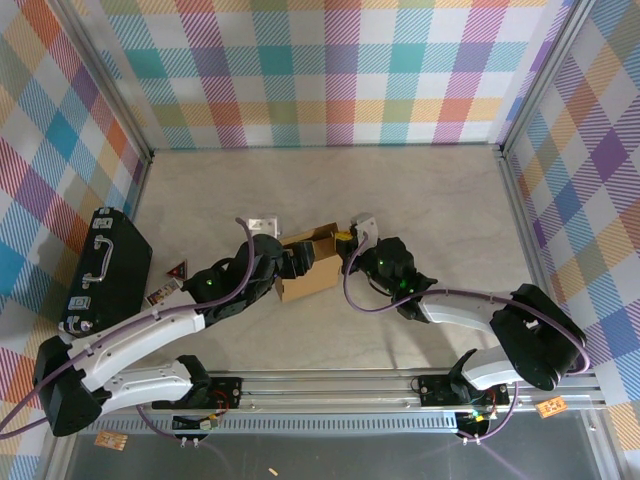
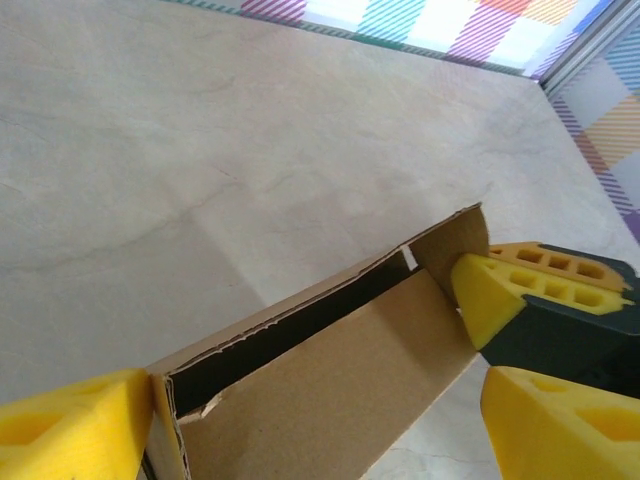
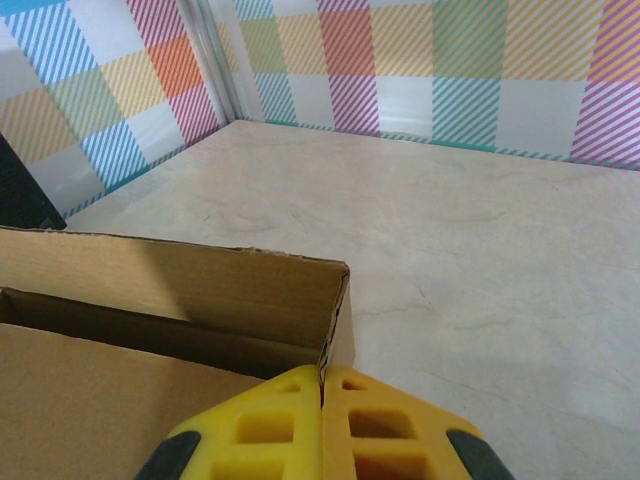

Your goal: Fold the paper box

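The table [image 1: 420, 200] is pale and stone-patterned, with a black case [image 1: 105, 265] lying at its left edge. The paper box [image 1: 312, 262] sits about midway across the table, a little toward the near edge, between the two arms. It is only half formed, with its long walls up and its top open.

The right fingers [image 3: 300, 425] are pressed together, pinching the box's end wall at a corner. The left fingers [image 2: 75, 430] are spread wide on either side of one long wall. One is just beside its end and the other stands apart from it, so they grip nothing.

To my eye the step in hand is getting the walls stood up and locked. It would go best if the pinch kept that end wall upright and steady. The free fingers should then press along a crease, not mid-panel, so the board doesn't buckle or slide.

From above, the arms cover both ends of the box, so I can't tell whether any tabs are tucked. Its inside is deep shadow. A few small bits [image 1: 177, 270] near the case are too small to name.
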